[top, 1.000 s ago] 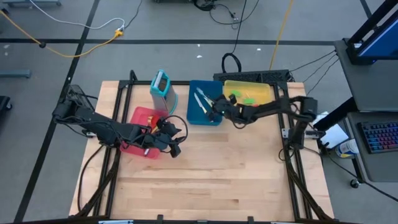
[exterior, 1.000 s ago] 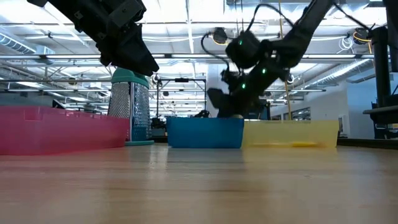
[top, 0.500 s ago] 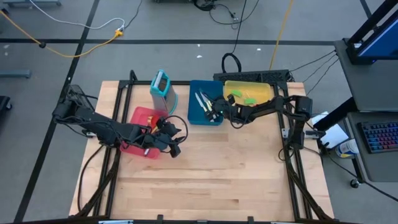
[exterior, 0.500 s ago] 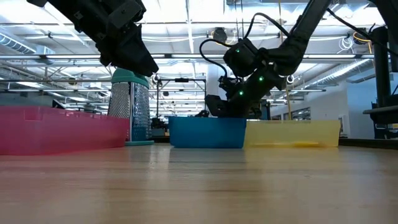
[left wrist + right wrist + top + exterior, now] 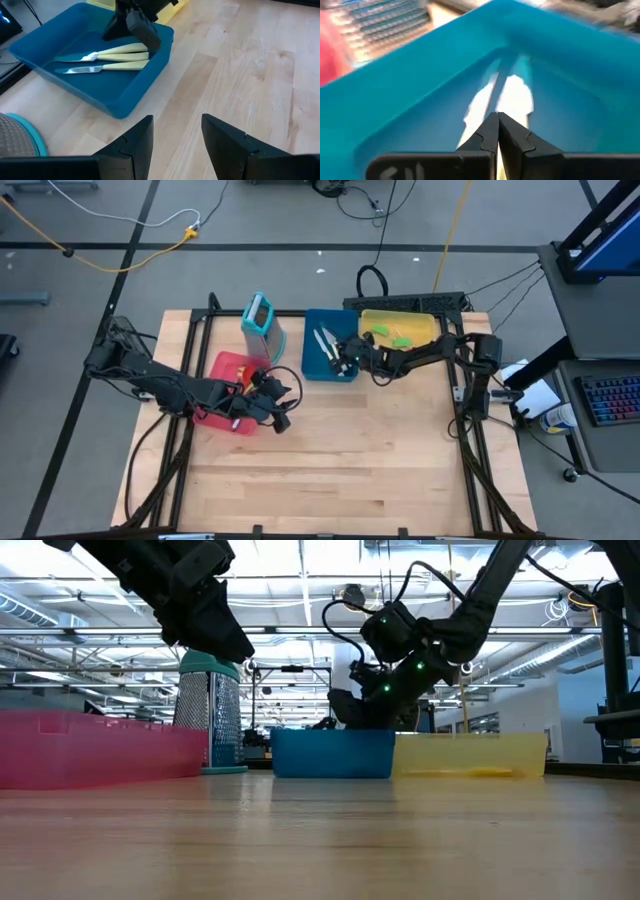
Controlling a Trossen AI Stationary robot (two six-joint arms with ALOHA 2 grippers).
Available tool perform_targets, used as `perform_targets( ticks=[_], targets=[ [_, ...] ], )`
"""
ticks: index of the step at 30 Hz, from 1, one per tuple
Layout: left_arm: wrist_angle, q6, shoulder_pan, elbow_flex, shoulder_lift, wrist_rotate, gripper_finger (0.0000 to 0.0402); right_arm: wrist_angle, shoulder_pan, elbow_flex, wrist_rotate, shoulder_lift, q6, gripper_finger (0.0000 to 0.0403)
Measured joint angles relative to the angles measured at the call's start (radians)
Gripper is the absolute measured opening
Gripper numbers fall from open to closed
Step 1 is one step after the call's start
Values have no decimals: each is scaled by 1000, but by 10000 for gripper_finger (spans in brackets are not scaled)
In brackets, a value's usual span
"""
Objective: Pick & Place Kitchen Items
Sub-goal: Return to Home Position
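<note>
Cream-handled knives (image 5: pixel 115 57) lie flat on the floor of the blue tray (image 5: pixel 125 100), which also shows in the high view (image 5: pixel 315 368). My right gripper (image 5: pixel 497 125) is shut and reaches down into that tray at its near right corner (image 5: pixel 343 360), its tips by the knives' handle ends. My left gripper (image 5: pixel 177 137) hangs open above the table beside the red tray (image 5: pixel 228 365), with nothing between its fingers. Green utensils (image 5: pixel 390 337) lie in the yellow tray (image 5: pixel 425 330). My right gripper's shut fingertips (image 5: pixel 150 42) slant down from the table's right side to the handle end of the top knife (image 5: pixel 137 48). The knives lie flat on the tray floor. Whether the tips touch a handle, I cannot tell.
A teal-topped box grater (image 5: pixel 258 315) stands at the back, between the red and blue trays. The three trays sit in a row along the far half. Bare wooden tabletop (image 5: pixel 340 470) spreads across the near half.
My right gripper has sunk toward the blue tray's floor and shifted a little toward the table's left, and is still moving. My left arm has kept still.
</note>
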Motion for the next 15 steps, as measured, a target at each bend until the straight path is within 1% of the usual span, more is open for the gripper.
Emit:
perform_targets(
  ticks=[2, 3, 10, 12, 15],
  targets=[
    [-1, 3, 0, 0, 0, 0, 170, 11, 8, -1, -37, -1, -16, 1],
    [-4, 5, 0, 0, 0, 0, 170, 0, 15, -4, -39, -6, -37, 1],
    [-13, 24, 0, 0, 0, 0, 169, -10, 74, -3, -17, -75, -262, 1],
    [-13, 38, 0, 0, -2, 0, 159, -28, 96, -3, -17, -114, -295, 1],
    [-14, 78, 0, 0, -13, 0, 128, -60, 130, -2, -18, -191, -334, 1]
  ],
)
